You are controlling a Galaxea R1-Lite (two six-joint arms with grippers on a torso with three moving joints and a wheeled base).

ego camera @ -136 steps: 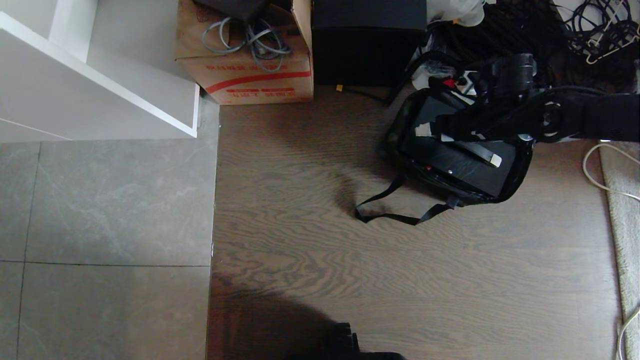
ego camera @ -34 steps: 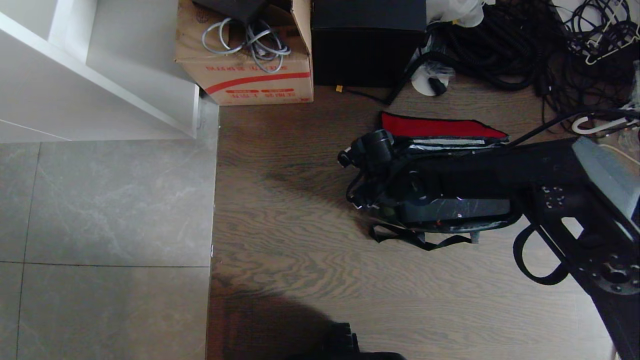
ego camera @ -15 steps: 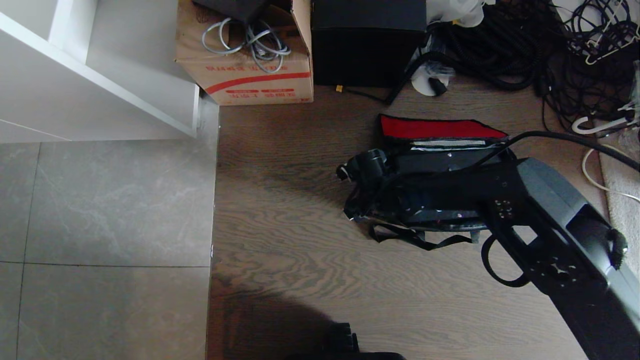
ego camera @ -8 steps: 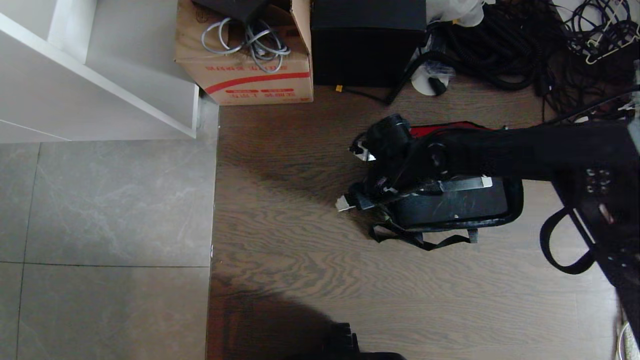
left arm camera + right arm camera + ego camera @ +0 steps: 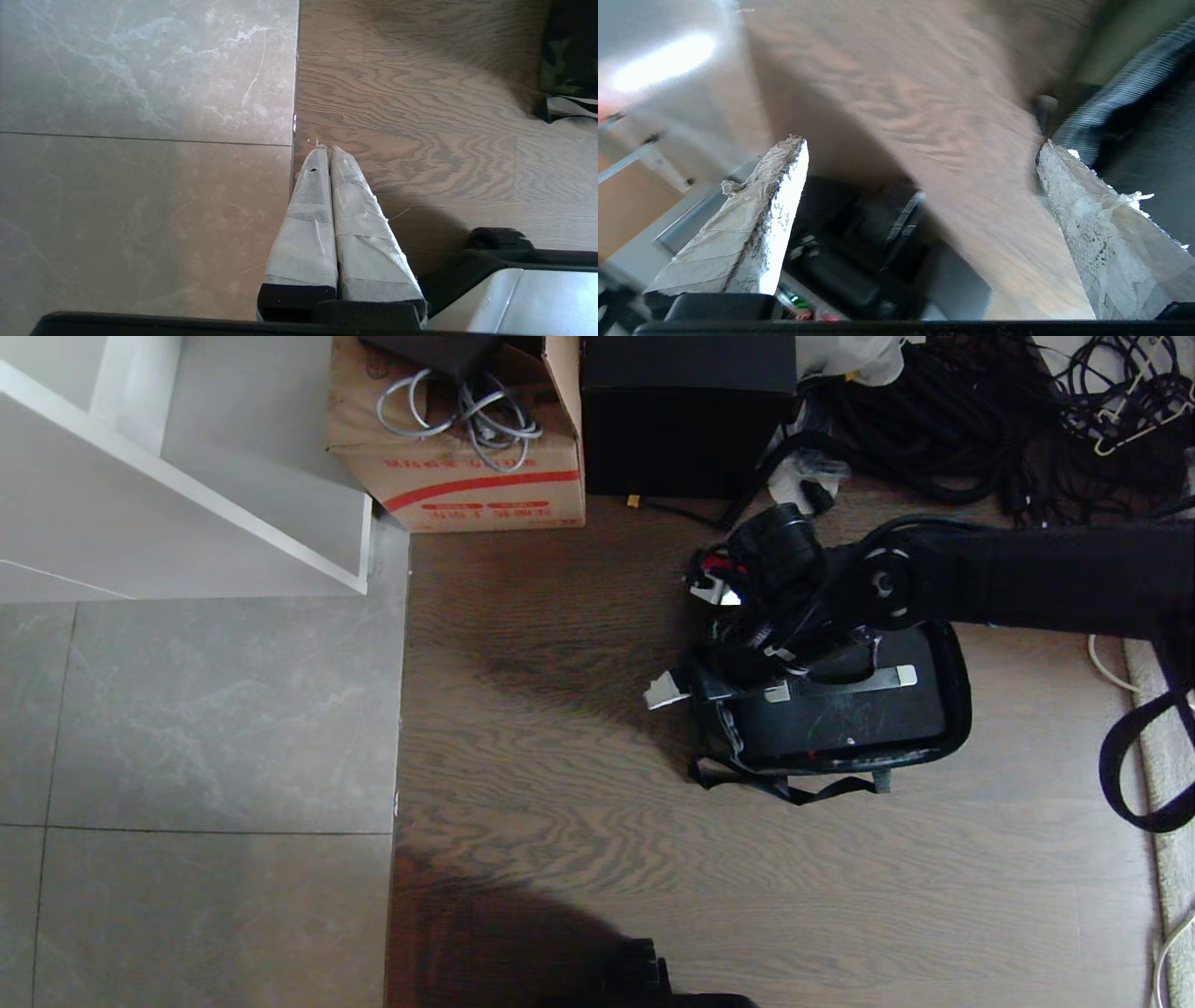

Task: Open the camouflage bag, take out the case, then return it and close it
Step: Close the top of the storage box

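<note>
Currently, camouflage bag (image 5: 954,691) on wood floor near cardboard box (image 5: 462,467), black-rimmed, flat black case (image 5: 845,709) with silver-ended handle inside, right gripper (image 5: 695,644) spread wide at its box-side end, left gripper (image 5: 325,149) pressed together.

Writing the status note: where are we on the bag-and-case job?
Done: the camouflage bag lies unzipped on the wood floor, and the case sits inside it, handle showing. In hand: nothing; the right gripper is open at the bag's end, gripping neither. The left gripper is shut, parked over the floor. Left: zipping the bag closed.
</note>
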